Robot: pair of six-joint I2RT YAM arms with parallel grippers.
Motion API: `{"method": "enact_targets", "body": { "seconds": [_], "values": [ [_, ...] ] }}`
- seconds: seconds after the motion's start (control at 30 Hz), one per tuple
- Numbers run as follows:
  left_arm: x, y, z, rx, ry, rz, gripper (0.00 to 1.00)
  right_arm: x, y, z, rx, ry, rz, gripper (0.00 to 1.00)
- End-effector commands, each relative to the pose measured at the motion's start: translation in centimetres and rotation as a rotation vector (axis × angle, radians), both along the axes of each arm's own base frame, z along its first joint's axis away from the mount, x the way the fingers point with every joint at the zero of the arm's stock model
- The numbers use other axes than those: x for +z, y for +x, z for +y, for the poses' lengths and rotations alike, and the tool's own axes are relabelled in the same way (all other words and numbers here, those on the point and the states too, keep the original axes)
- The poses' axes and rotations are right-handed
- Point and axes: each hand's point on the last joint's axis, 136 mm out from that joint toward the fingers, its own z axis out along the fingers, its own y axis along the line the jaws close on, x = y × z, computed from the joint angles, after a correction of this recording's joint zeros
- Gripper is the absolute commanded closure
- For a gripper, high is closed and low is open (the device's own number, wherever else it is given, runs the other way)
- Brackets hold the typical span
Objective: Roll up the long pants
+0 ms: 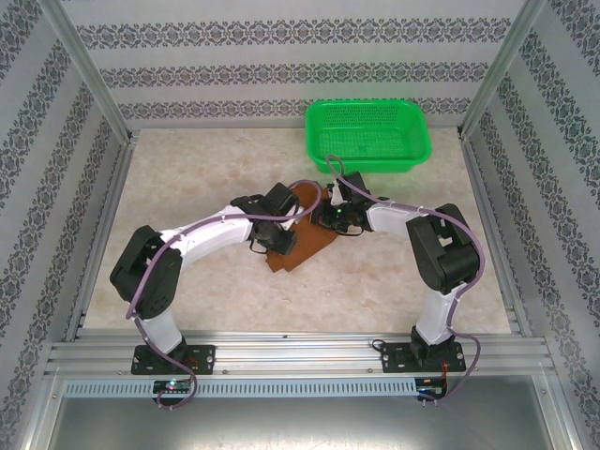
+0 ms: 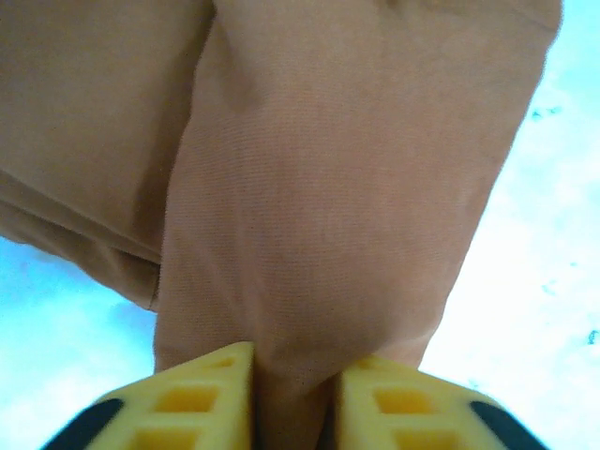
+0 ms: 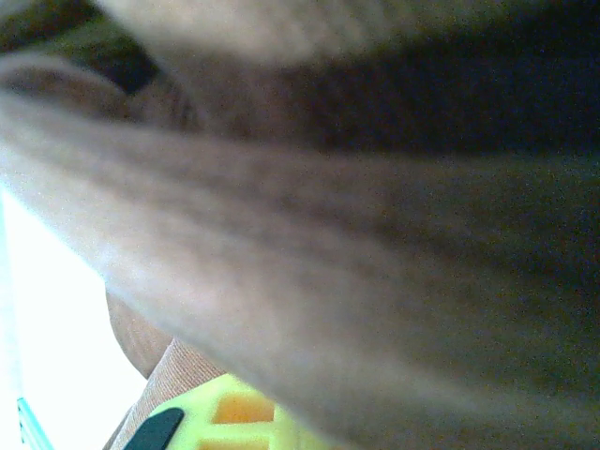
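Yellow fingertips [image 2: 202, 398] of the left gripper [image 2: 293, 394] sit right at the 6 o'clock edge of the left wrist view. They're only a narrow gap apart, with a raised fold of the long pants [image 2: 328, 187] between them. So that one's letting go of the cloth. The rust-brown fabric runs up from the fingertips toward 12 o'clock. A second layer lies off toward 10 o'clock, and pale table shows at 3 and 8 o'clock.

On the right wrist cam, one yellow finger [image 3: 234, 417] peeks in at 6 o'clock, and a blurry band of the same brown fabric is draped across almost everything above it. The right gripper [image 1: 339, 221] is closed all the way. Honestly I can't tell whether any cloth is actually caught in it, too blurry and too close.

From the top cam, the pants lie bunched in a small heap around the middle of the table [image 1: 187, 281]. The left gripper is down on the heap's 9 o'clock side and the right gripper on its 2 o'clock side, both touching the fabric. A flat bit of the garment sticks out toward 6 o'clock. A green basket [image 1: 367, 137] sits at the far edge, roughly 1 o'clock from the heap and clear of it.
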Motion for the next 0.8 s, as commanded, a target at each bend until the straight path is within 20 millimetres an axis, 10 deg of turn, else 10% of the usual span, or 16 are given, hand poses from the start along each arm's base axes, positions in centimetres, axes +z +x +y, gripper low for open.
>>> {"method": "enact_targets", "body": {
  "seconds": [0.0,0.13,0.43,0.77],
  "values": [
    [1.4,-0.5,-1.9,-0.051,-0.012,-0.053,0.53,-7.0,-6.8,-3.1,-0.016,-0.176,0.303,0.97],
    [2.8,-0.9,-0.4,-0.071,0.043,-0.147,0.11,-7.1,-6.9,-3.1,-0.016,-0.177,0.306,0.97],
    [4.6,-3.0,-0.7,-0.282,0.418,-0.659,0.14,-7.3,-7.0,-3.1,-0.013,-0.182,0.307,0.97],
    [-0.6,-2.6,-4.1,-0.420,0.491,-0.671,0.14,-7.1,-7.4,-3.1,-0.012,-0.171,0.300,0.97]
  ]
}}
